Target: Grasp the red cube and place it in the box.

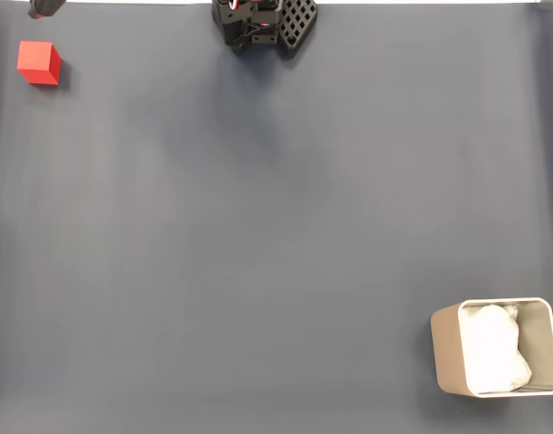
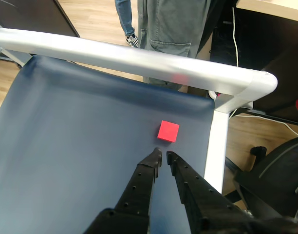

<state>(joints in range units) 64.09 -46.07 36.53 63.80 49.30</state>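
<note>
The cube point(image 1: 38, 62) is sitting on the dark blue table point(image 1: 258, 235) in the far upper-left corner of the fixed view, resting flat with nothing touching it. In the wrist view the cube point(image 2: 168, 131) is lying near the table's corner, close to the white rail point(image 2: 139, 59) that is framing the surface. The end effector point(image 2: 164, 157) is pointing at the cube from just short of it, its two black fingers point(image 2: 144, 180) nearly pressed together with a thin gap showing at the tips, and it is gripping nothing. Well apart from the cube, at the opposite lower-right corner of the fixed view, the box point(image 1: 446, 348) is standing upright with white crumpled padding point(image 1: 495, 348) filling it. The arm's black base point(image 1: 263, 25) is showing at the top edge, to the right of the cube. Beyond the rail in the wrist view, a person's legs point(image 2: 168, 24) are standing on the wooden floor point(image 2: 90, 14), and a black chair point(image 2: 273, 175) is sitting beside the table.
</note>
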